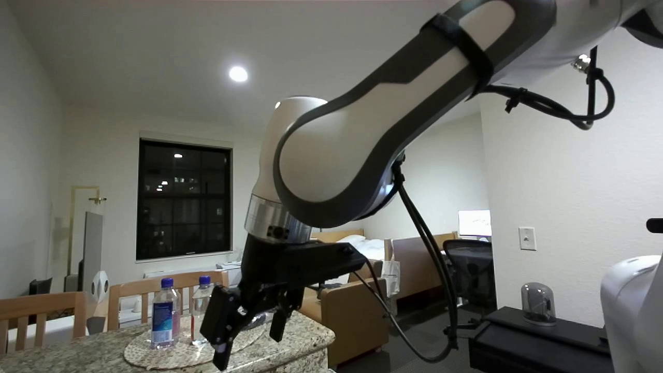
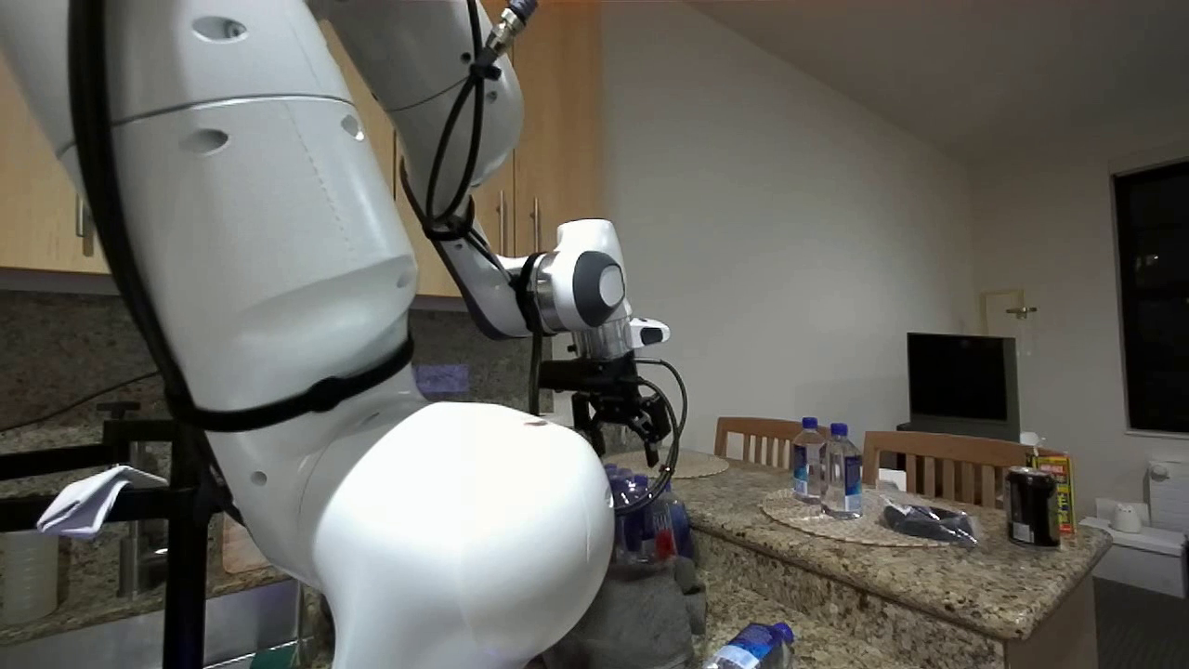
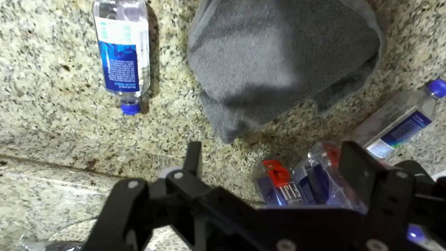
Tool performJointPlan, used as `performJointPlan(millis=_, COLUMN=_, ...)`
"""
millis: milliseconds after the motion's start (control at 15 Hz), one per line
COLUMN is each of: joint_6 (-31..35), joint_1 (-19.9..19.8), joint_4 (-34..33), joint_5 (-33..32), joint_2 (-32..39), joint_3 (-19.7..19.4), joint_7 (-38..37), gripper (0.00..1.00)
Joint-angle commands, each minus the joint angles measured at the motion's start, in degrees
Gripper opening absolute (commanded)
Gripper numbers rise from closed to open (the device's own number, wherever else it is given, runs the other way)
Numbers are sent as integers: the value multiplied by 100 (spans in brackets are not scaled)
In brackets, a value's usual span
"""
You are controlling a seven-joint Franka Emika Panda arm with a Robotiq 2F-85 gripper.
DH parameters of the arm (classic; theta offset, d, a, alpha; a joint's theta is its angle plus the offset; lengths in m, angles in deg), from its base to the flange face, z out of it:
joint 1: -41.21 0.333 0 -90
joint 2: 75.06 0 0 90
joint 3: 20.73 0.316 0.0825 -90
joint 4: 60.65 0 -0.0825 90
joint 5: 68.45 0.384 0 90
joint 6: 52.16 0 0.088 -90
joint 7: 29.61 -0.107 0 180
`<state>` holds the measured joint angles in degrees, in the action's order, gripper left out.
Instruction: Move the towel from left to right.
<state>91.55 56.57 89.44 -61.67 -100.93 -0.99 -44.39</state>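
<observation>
Grey towel (image 3: 278, 62) lies ungripped on the counter (image 3: 52, 132); we see the gripper (image 3: 273, 164), 2 fingers (image 3: 192, 158) spread, presumably to admit a fold.

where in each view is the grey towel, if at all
Wrist view: grey towel upper middle, cut by top edge.
In an exterior view: towel bottom middle, partly behind white arm.
In an exterior view: no towel visible; black fingers low, left of centre.
Landmark all views share: the fingers.
</observation>
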Motion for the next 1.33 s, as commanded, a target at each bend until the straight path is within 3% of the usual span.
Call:
performJointPlan(millis=0, joint_6=753, joint_1=-71, joint_4=-107, joint_5=-101, joint_2=618, joint_3=-177, joint_7=264, gripper=100)
performJointPlan(millis=400, joint_6=1990, joint_1=93, joint_4=-280, joint_5=83, joint_2=1923, joint_3=-551, joint_7=1069, gripper=100)
performJointPlan(millis=533, joint_6=1936, joint_1=647, joint_4=-513, joint_5=828, joint_2=2366, joint_3=-853, joint_7=2075, gripper=100)
performJointPlan(millis=600, joint_6=1739, joint_1=466, joint_4=-526, joint_5=926, joint_2=2326, joint_3=-732, joint_7=2293, gripper=100)
performJointPlan(millis=667, joint_6=1832, joint_1=309, joint_4=-363, joint_5=572, joint_2=2137, joint_3=-618, joint_7=1677, gripper=100)
performJointPlan(millis=1000, joint_6=1835, joint_1=288, joint_4=-460, joint_5=614, joint_2=2275, joint_3=-596, joint_7=1740, gripper=100)
performJointPlan(millis=1267, joint_6=1980, joint_1=220, joint_4=-550, joint_5=183, joint_2=2484, joint_3=-586, joint_7=1575, gripper=100)
